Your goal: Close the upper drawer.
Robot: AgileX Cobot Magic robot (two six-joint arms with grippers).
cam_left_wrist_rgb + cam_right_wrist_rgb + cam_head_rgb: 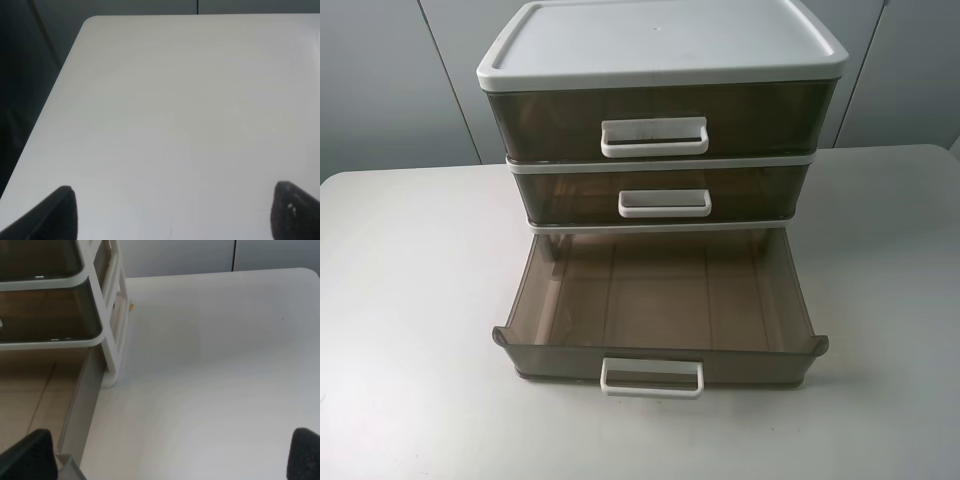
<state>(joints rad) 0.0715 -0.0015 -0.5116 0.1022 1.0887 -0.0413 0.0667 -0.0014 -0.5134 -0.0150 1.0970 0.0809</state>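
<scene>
The upper drawer (660,118) is the tallest, smoky-brown with a wide scuffed white handle (654,137). It sits directly under the white lid (660,40), with its front flush with the cabinet frame. A corner of it shows in the right wrist view (40,260). Neither gripper shows in the exterior high view. My left gripper (175,212) is open and empty over bare table. My right gripper (167,215) is open and empty, high over the table to the right of the cabinet.
The middle drawer (663,195) is pushed in. The long shallow bottom drawer (660,300) is pulled far out toward the table's front, empty; its side wall (82,405) lies close to my right gripper. The white table (410,300) spreads out on both sides of the cabinet.
</scene>
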